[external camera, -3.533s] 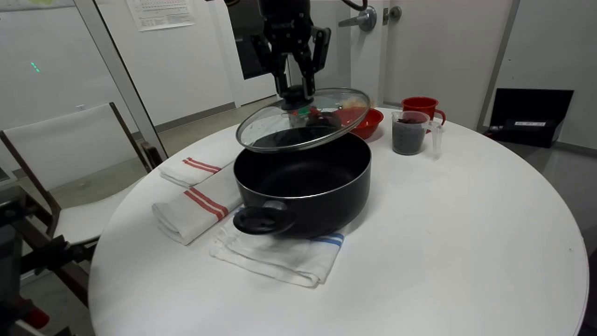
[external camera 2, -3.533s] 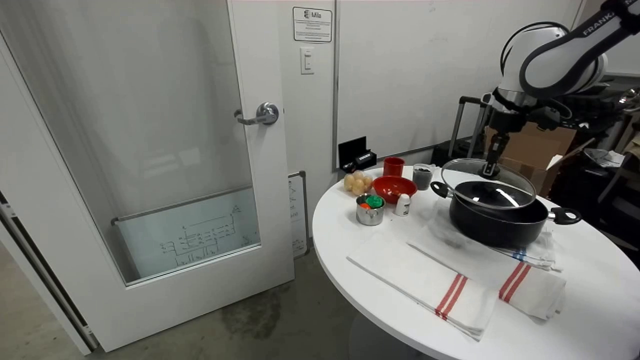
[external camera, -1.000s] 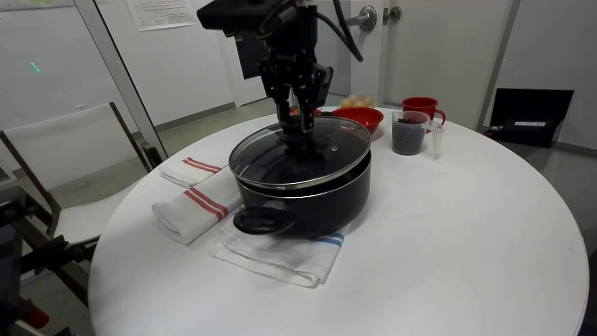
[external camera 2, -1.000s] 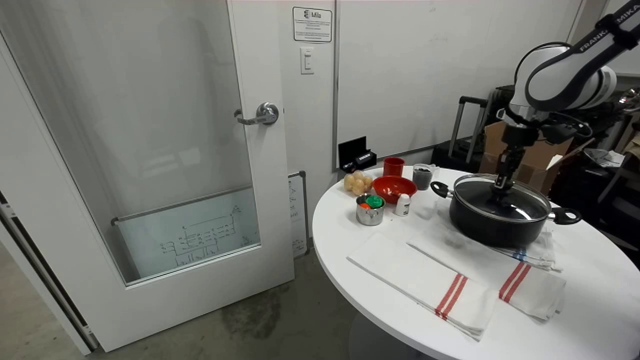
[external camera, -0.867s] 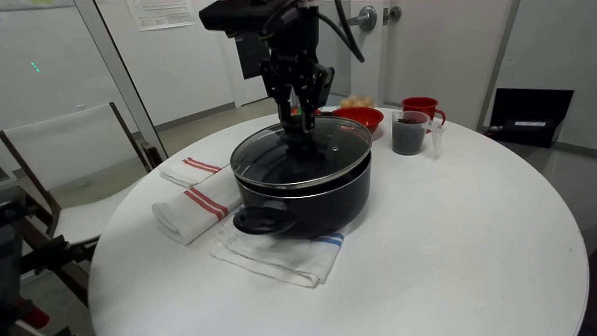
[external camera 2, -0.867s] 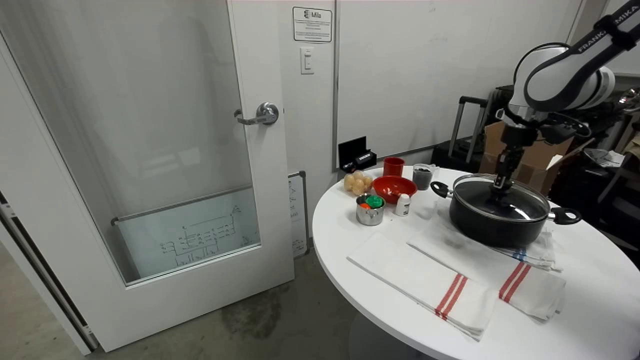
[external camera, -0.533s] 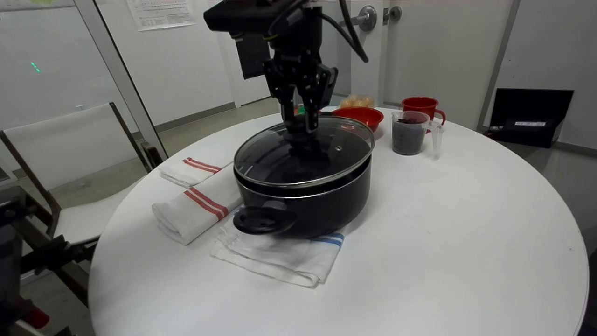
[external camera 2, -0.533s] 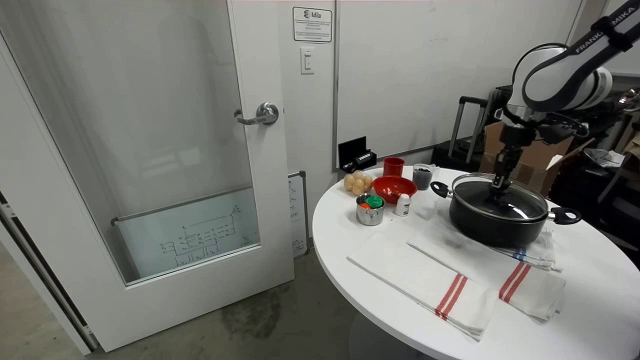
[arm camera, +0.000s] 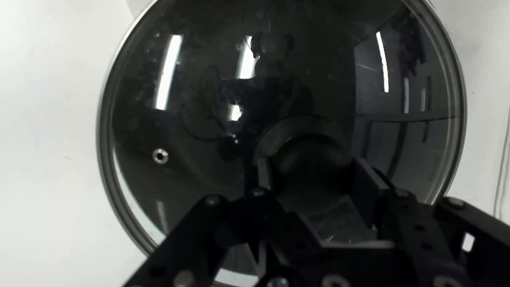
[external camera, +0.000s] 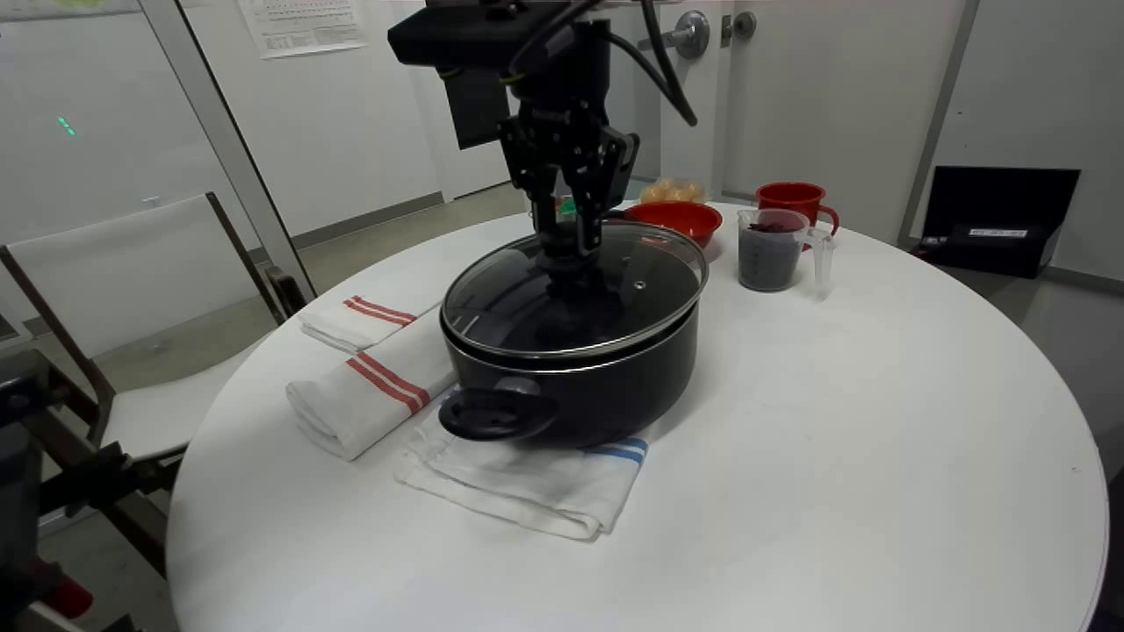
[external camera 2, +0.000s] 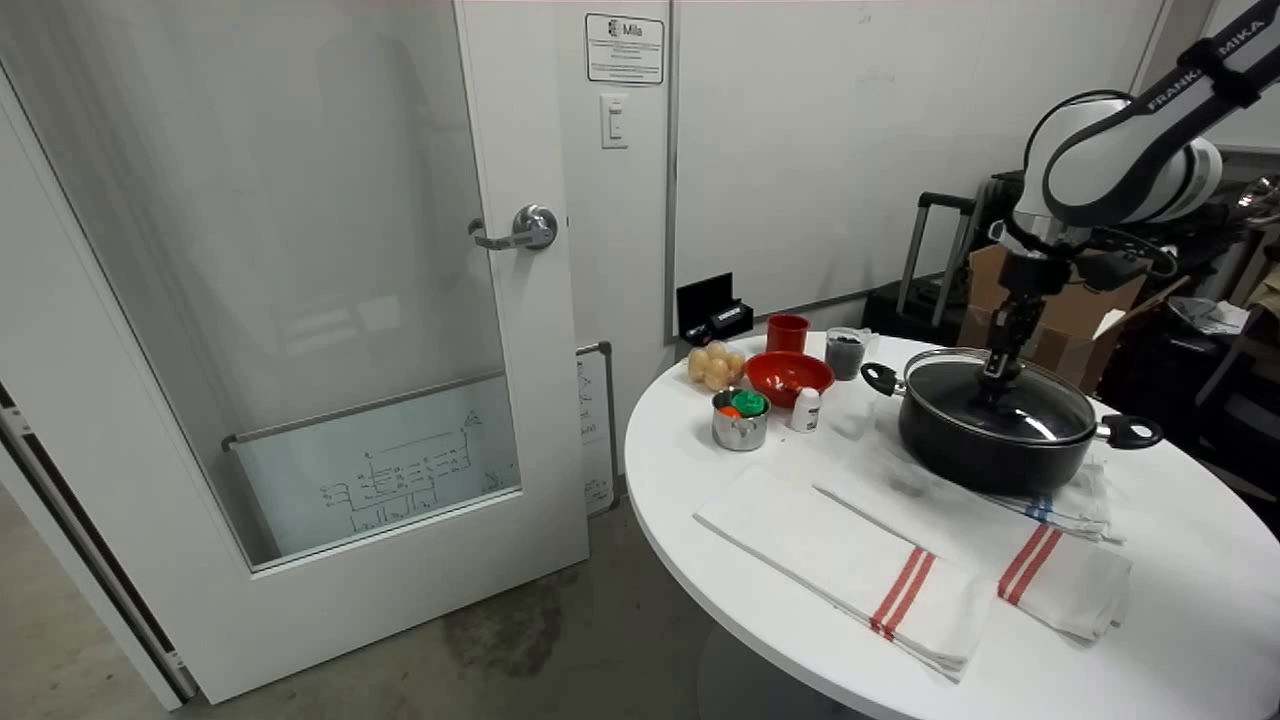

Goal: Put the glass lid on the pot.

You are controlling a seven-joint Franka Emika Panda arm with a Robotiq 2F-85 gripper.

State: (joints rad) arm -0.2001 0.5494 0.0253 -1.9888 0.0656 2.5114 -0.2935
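Note:
The glass lid (external camera: 509,307), clear with a metal rim, lies over the mouth of the black pot (external camera: 606,408). A narrow dark gap shows under its front rim in an exterior view, and its right edge reaches slightly past the pot. Whether the rims touch elsewhere I cannot tell. My gripper (external camera: 569,239) points down at the lid's middle, shut on the black knob. In the wrist view, the dark knob (arm camera: 310,159) fills the space between the pads (arm camera: 370,179). A light crescent of table shows through the glass at lower left there. The pot's inside shows only as dark through the glass.
Folded white towels (external camera: 378,386) lie beside the pot, and a blue-striped towel (external camera: 527,500) lies under it. Behind stand a red bowl (external camera: 680,219), a measuring cup (external camera: 768,254), a red mug (external camera: 795,200), a metal cup (external camera 2: 740,430) and a small white bottle (external camera 2: 806,412).
From high and tilted above the pot, the lid has come down with my gripper to lie nearly level over it. During the last second it has shifted slightly right in an exterior view.

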